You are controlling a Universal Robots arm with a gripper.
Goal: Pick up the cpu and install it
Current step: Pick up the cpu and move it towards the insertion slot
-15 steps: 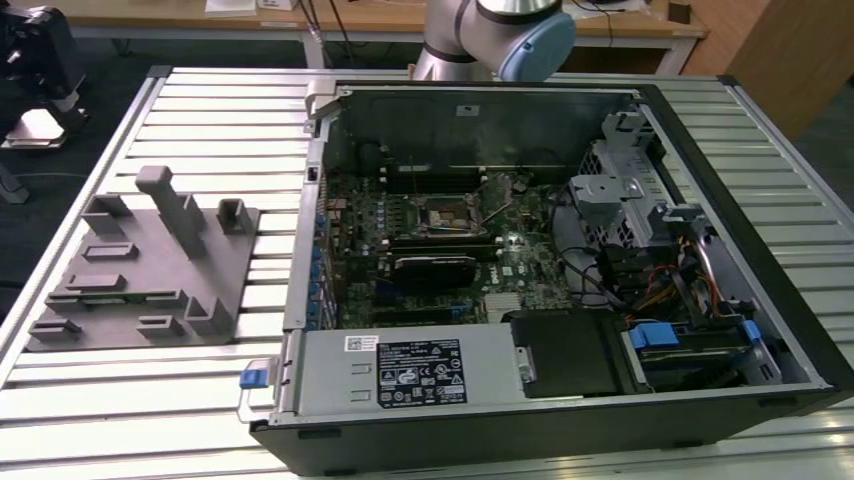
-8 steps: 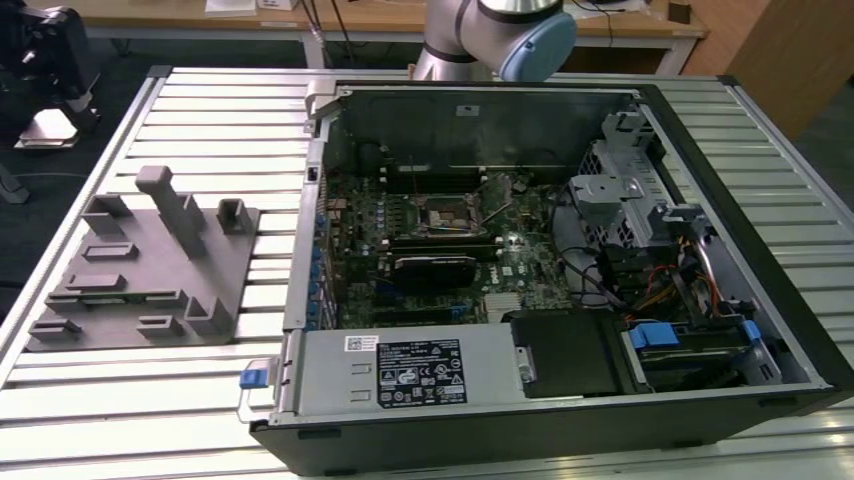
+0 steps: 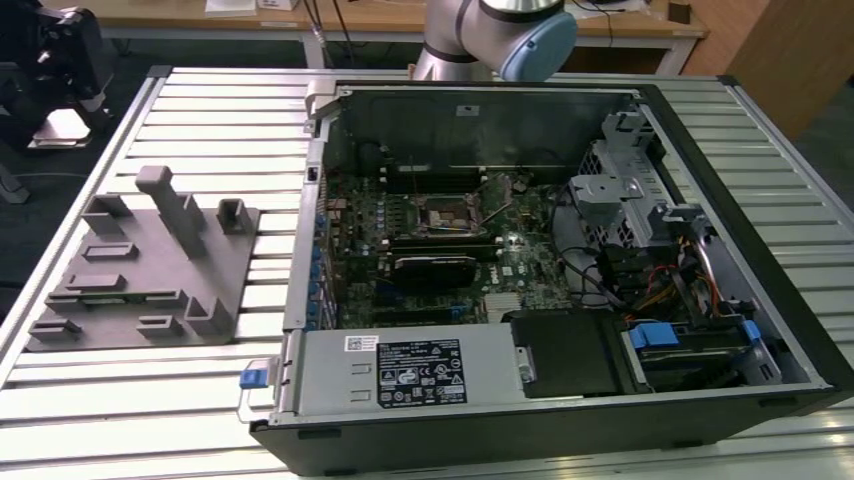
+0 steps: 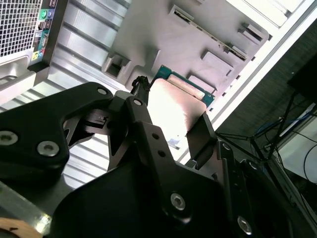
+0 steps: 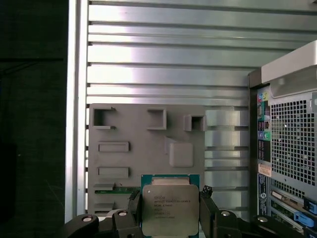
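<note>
The cpu (image 5: 170, 209) is a flat square chip with a silvery top and a green rim. It is clamped between the two black fingers of my gripper (image 5: 171, 213), which is shut on it. In the second wrist view the cpu (image 4: 174, 101) shows edge-on, its pale top catching the light, between the fingers (image 4: 140, 94) of the gripper (image 4: 171, 116). Behind the chip lies the grey fixture (image 5: 143, 148), well apart from it. In the exterior view the dark socket frame (image 3: 445, 212) sits in the middle of the motherboard inside the open computer case (image 3: 320, 300).
The grey fixture (image 3: 140, 270) with its upright posts lies on the slatted metal table (image 3: 200, 110), at the exterior view's left of the case. A black heatsink block (image 3: 434, 268) sits near the socket. Cables and drive bays (image 3: 641, 240) fill the case's right side. My arm (image 3: 501, 30) rises behind the case.
</note>
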